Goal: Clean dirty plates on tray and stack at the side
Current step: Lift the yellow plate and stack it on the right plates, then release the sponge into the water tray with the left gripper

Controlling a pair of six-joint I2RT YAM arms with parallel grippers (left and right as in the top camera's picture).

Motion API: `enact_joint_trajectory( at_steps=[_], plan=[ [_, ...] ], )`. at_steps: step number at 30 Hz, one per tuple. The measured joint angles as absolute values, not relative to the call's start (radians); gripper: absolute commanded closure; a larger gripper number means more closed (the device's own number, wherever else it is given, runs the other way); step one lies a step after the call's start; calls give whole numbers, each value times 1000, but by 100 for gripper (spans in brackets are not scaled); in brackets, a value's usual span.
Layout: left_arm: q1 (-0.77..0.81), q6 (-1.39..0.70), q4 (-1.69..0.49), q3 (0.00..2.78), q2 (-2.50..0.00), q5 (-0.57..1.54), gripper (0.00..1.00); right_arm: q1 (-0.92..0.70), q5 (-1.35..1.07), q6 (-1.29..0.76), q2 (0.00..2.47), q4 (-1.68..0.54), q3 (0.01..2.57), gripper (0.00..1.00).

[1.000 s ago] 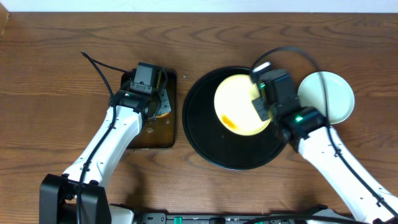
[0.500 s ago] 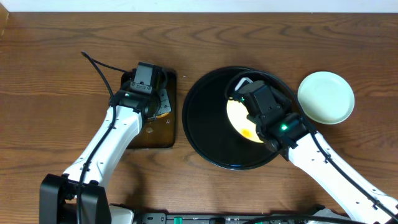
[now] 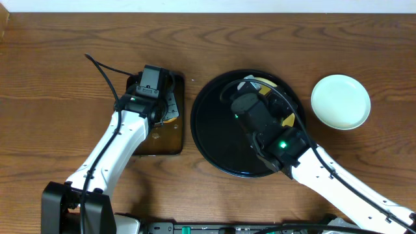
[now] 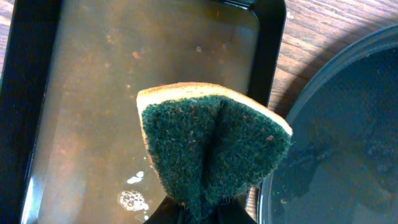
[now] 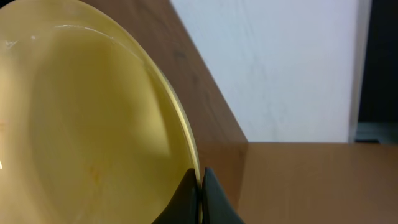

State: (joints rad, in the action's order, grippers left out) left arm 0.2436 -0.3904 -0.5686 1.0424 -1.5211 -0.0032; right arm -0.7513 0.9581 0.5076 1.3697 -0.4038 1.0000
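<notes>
My right gripper [image 5: 200, 180] is shut on the rim of the pale yellow plate [image 5: 81, 124] and holds it tilted on edge over the round black tray [image 3: 214, 136]. In the overhead view only slivers of the yellow plate [image 3: 262, 80] show round my right wrist. A pale blue-white plate [image 3: 340, 102] sits on the table right of the tray and looks clean. No other plate shows. My left gripper [image 4: 199, 214] is shut on a green-and-yellow sponge [image 4: 211, 149] above the rectangular tray.
The rectangular black tray [image 3: 159, 140] with brownish liquid lies left of the round tray; its rim [image 4: 268, 50] and the round tray's edge [image 4: 348, 137] show in the left wrist view. A white wall runs along the table's far edge.
My right arm has risen a little over the round tray with the yellow plate, tipping it from flat to on edge, so the plate is now mostly hidden. The left arm has not moved.
</notes>
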Motion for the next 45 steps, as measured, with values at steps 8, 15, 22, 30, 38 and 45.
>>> enact_joint_trajectory(
  at_steps=[8,15,22,30,38,45],
  plan=[
    [244,-391,-569,1042,-1521,-3,88,-730,991,472,1370,-383,1000,99],
    [244,-390,-569,1042,-1521,-3,92,-535,931,303,1370,-386,1000,99],
    [244,-266,-500,1042,-1537,-4,92,-74,714,4,1370,-432,1000,99],
    [242,-167,-426,1042,-1657,-22,88,239,474,-143,1433,-429,1000,95],
    [224,-149,-418,1042,-1659,-46,36,271,286,-174,1484,-380,999,61],
    [224,-149,-418,1042,-1650,-48,25,225,-118,-117,1484,-435,999,54]
  ],
)
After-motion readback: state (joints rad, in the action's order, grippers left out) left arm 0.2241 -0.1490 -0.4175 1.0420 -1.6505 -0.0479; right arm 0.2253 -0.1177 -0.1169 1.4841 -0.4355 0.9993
